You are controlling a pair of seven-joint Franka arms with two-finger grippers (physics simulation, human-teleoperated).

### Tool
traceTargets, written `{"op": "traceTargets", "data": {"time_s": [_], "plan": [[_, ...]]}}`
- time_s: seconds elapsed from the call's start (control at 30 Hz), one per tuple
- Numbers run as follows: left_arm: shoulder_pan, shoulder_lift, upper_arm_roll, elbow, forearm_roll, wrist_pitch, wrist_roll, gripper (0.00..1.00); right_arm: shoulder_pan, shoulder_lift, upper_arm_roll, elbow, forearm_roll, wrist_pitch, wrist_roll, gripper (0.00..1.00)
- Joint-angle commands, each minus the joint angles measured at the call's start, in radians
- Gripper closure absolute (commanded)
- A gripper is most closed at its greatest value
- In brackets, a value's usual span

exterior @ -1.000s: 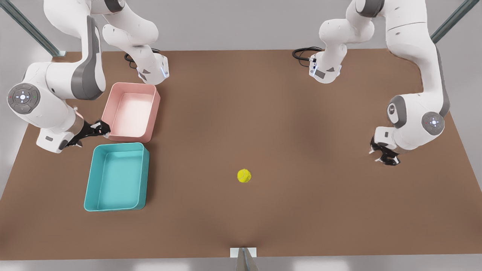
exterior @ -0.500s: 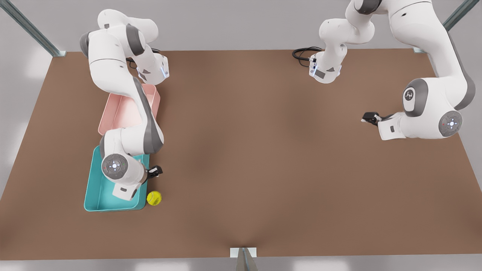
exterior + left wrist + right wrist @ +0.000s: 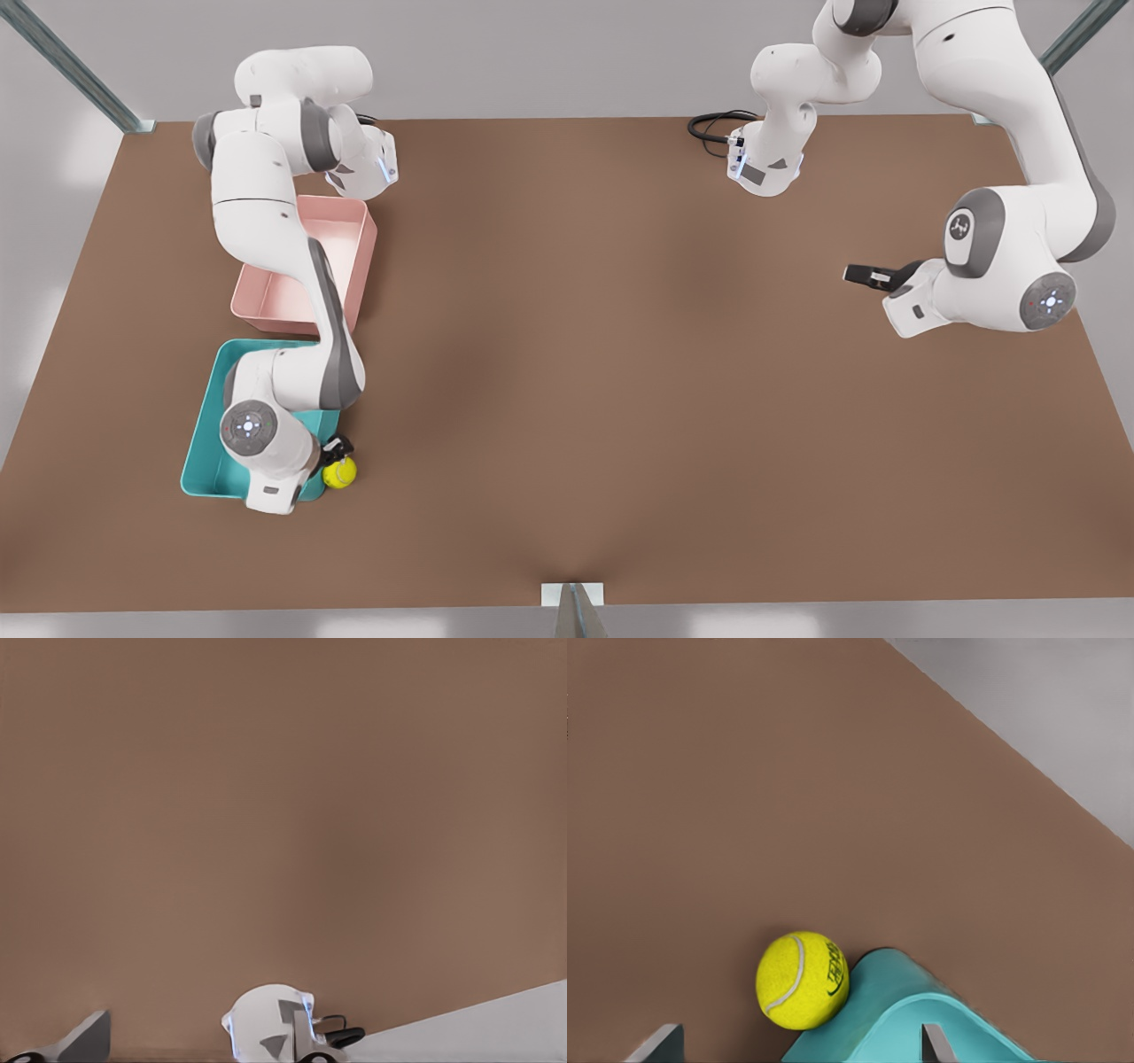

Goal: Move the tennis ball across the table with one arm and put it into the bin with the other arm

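Note:
The yellow-green tennis ball (image 3: 339, 473) lies on the brown table (image 3: 620, 354), pressed against the outer near corner of the teal bin (image 3: 199, 461). My right gripper (image 3: 337, 450) hangs just above the ball at the front view's left, its arm reaching over the bin. In the right wrist view the ball (image 3: 802, 980) touches the bin's rounded corner (image 3: 904, 1010), and the fingertips (image 3: 660, 1041) stand wide apart, open and holding nothing. My left gripper (image 3: 864, 275) waits open at the front view's right, far from the ball; one of its fingers (image 3: 89, 1035) shows over bare table.
A pink tray (image 3: 350, 230) stands behind the teal bin, partly covered by the right arm. Both arm bases (image 3: 766, 168) sit at the table's far edge with a black cable. A small bracket (image 3: 573, 595) marks the near edge.
The ball rolled from the table's middle to the bin's corner. The right arm swung over the bin and came down onto the ball. The bin slid slightly leftward. The left arm lifted and turned.

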Motion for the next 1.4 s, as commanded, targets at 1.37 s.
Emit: {"op": "traceTargets", "data": {"time_s": [1.37], "plan": [[0.005,0.021,0.000,0.021,-0.036,-0.146,-0.212,0.00,-0.006,0.017,-0.018,-0.269,0.082,0.260,-1.055,0.00]]}}
